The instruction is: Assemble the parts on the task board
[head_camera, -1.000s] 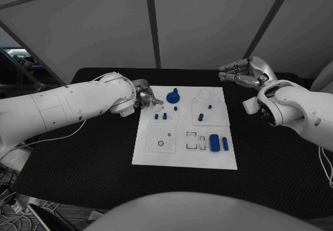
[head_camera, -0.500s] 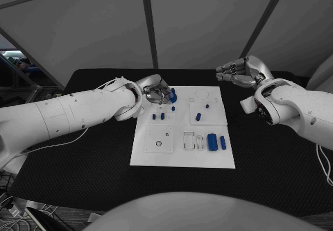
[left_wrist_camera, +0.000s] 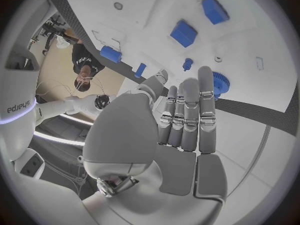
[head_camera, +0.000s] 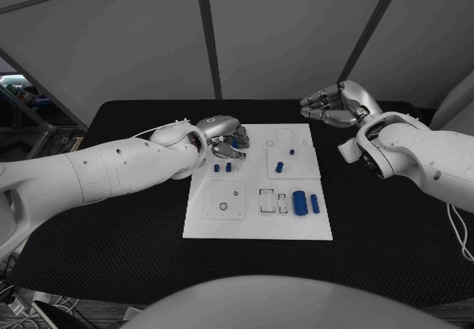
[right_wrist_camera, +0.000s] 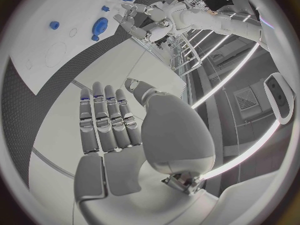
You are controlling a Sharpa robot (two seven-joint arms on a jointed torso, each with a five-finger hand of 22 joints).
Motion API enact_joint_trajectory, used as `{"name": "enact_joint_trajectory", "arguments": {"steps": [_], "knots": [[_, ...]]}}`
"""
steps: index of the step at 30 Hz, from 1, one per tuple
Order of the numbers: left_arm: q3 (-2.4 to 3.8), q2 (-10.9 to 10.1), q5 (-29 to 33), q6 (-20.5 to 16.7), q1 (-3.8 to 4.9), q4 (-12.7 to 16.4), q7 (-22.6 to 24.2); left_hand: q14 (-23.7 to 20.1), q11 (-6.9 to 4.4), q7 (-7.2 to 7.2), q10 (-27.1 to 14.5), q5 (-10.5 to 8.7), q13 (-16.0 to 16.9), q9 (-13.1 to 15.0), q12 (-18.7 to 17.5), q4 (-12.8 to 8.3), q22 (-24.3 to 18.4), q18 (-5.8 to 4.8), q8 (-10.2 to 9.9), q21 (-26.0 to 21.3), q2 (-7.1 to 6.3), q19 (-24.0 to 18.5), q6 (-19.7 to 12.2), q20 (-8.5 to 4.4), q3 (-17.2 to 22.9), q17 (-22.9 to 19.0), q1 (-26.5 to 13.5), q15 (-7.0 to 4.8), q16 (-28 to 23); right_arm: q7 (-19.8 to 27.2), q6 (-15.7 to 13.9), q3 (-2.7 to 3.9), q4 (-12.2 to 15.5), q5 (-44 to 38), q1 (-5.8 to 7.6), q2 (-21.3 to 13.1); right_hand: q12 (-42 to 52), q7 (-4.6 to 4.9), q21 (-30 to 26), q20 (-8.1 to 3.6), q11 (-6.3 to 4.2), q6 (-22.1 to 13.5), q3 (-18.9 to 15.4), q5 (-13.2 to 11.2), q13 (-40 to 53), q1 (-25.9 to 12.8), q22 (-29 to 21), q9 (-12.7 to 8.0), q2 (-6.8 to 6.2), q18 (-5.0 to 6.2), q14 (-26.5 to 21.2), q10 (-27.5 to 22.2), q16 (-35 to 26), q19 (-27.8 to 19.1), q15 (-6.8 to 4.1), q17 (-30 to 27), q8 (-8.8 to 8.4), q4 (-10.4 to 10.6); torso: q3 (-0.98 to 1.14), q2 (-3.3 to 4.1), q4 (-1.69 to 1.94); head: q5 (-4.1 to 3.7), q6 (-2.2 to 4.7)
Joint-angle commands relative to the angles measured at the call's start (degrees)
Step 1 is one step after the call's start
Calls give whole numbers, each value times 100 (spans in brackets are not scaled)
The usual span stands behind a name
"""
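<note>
Task board [head_camera: 259, 229] | left robot hand [left_wrist_camera: 187, 110] part closed, fingers bent, empty beside blue gear [left_wrist_camera: 220, 83] | right robot hand [right_wrist_camera: 106, 120] likewise empty

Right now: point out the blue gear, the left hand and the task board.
blue gear [left_wrist_camera: 220, 83], left wrist view, on its toothed rim beside the fingers.
left hand [head_camera: 226, 139], head view, on its middle.
task board [head_camera: 259, 227], head view, on its bare near edge.

A white task board [head_camera: 259, 221] lies flat mid-table. Two blue cylinders [head_camera: 299, 203] lie side by side near its right edge; small blue pegs [head_camera: 222, 166] stand toward its far left, a blue gear [left_wrist_camera: 219, 83] beyond them
</note>
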Motion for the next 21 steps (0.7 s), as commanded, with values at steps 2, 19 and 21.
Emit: {"name": "enact_joint_trajectory", "arguments": {"steps": [2,19,21], "knots": [[0,50,-749,-137,4,-107,-108,42,29,-26,-101,-31,-18,-68,10,-44,139,-109,-23,130,16,23,54,14,-44,241,-49,8,366,43,27,4,18,-222,8,4,-4,51,-39,-2,9,-5,14,-10,-8,24,2,-10,-39,41,-5,-39,14,37,2,-9,-26,-15,-2,1,2,-23,13],[3,257,-866,91,4,-282,-271,369,15,-37,-152,-17,49,-196,333,-81,516,-101,42,487,135,34,201,13,-2,965,-50,-10,1223,39,35,4,9,-234,7,30,-6,65,-45,1,18,-13,17,-2,-7,18,1,-13,-41,40,-10,-48,12,35,6,-13,-34,-12,0,-3,12,-21,12],[3,302,-867,137,4,-326,-275,393,9,-38,-145,-18,51,-204,351,-84,542,-100,45,512,136,37,210,10,5,1011,-54,-13,1272,41,34,4,7,-235,6,37,-6,65,-45,1,18,-13,17,-2,-7,18,1,-13,-41,40,-10,-48,12,35,6,-13,-34,-12,1,-4,12,-13,16]]}}
